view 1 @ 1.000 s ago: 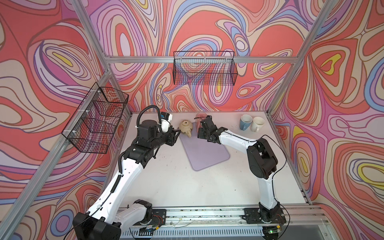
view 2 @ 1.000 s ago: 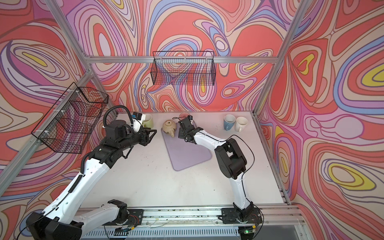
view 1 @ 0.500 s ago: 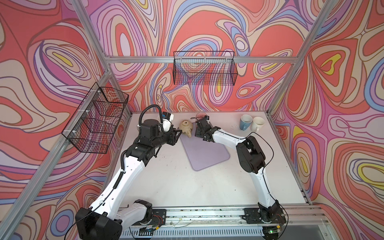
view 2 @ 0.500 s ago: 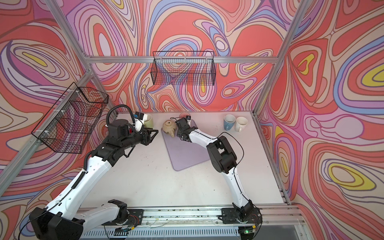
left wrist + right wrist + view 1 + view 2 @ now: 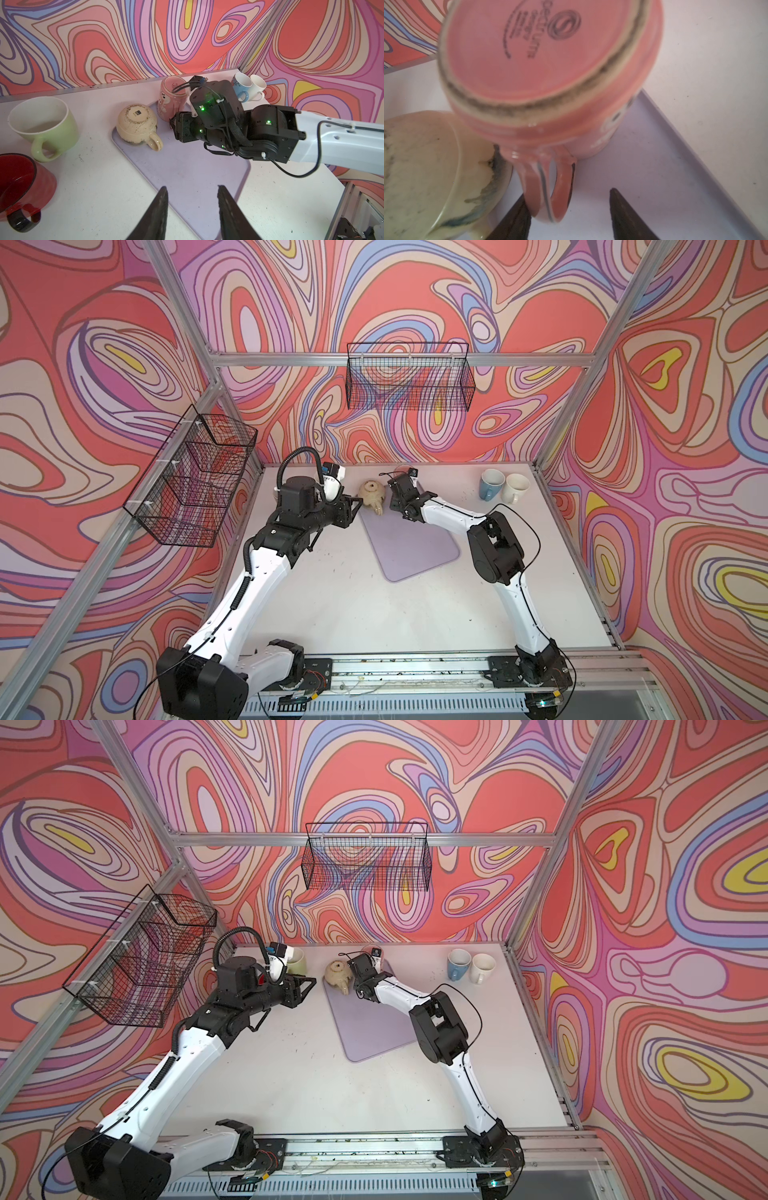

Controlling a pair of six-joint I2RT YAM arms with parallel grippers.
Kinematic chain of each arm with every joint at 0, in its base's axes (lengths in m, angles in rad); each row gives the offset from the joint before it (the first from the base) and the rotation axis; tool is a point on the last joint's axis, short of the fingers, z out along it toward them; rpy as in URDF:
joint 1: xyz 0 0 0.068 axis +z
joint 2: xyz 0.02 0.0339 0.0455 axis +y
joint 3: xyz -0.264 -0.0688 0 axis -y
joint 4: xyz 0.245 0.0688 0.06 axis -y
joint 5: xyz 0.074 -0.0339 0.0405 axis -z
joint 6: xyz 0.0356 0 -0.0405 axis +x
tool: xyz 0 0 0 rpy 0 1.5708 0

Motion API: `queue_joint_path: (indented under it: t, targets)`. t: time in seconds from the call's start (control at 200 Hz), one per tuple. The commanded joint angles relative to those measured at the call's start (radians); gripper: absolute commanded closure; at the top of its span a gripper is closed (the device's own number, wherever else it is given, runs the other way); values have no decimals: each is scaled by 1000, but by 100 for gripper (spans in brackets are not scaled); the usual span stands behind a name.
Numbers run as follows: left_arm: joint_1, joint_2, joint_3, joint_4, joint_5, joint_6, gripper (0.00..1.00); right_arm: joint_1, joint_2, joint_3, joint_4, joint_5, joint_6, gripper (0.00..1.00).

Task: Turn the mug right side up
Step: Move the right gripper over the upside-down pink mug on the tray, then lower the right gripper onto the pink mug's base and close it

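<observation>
Found pink mug [image 5: 542, 62] upside down on lavender mat [image 5: 654, 166] corner, just beside cream mug [image 5: 425, 166]. Straddled its handle [image 5: 560, 182] with right gripper [image 5: 569, 216], jaws parted, unclamped; saw left gripper [image 5: 192, 209] parted, empty. Risked off-centre pinch slipping, mug striking neighbour.

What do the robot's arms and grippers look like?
Left arm and right arm: white links, black joints. A ribbed black hose loops over the left wrist; thin black cables and green lights mark the right. Left gripper and right gripper: dark, tapered fingers.
</observation>
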Motion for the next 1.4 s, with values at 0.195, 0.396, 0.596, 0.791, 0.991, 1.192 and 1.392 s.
queue_joint_path:
  t: [0.195, 0.396, 0.596, 0.791, 0.991, 1.192, 1.392]
  targets:
    - [17, 11, -6, 33, 33, -15, 59, -23, -7, -45, -7, 38, -35, 62]
    - [18, 5, -5, 33, 35, -15, 59, -52, -7, -62, -10, -38, -92, 67]
    - [21, 9, -5, 33, 39, -16, 59, -60, -54, -123, 0, -67, -124, 85]
    - [20, 9, -5, 33, 39, -16, 59, -58, -144, -235, 27, -61, -167, 92]
    - [20, 13, -4, 31, 38, -15, 59, -46, -231, -350, 15, -53, -222, 93]
    - [21, 16, -2, 29, 43, -14, 59, -8, -317, -475, -3, -48, -251, 92]
    - [20, 20, -2, 27, 40, -11, 59, 9, -386, -568, -10, -51, -220, 80]
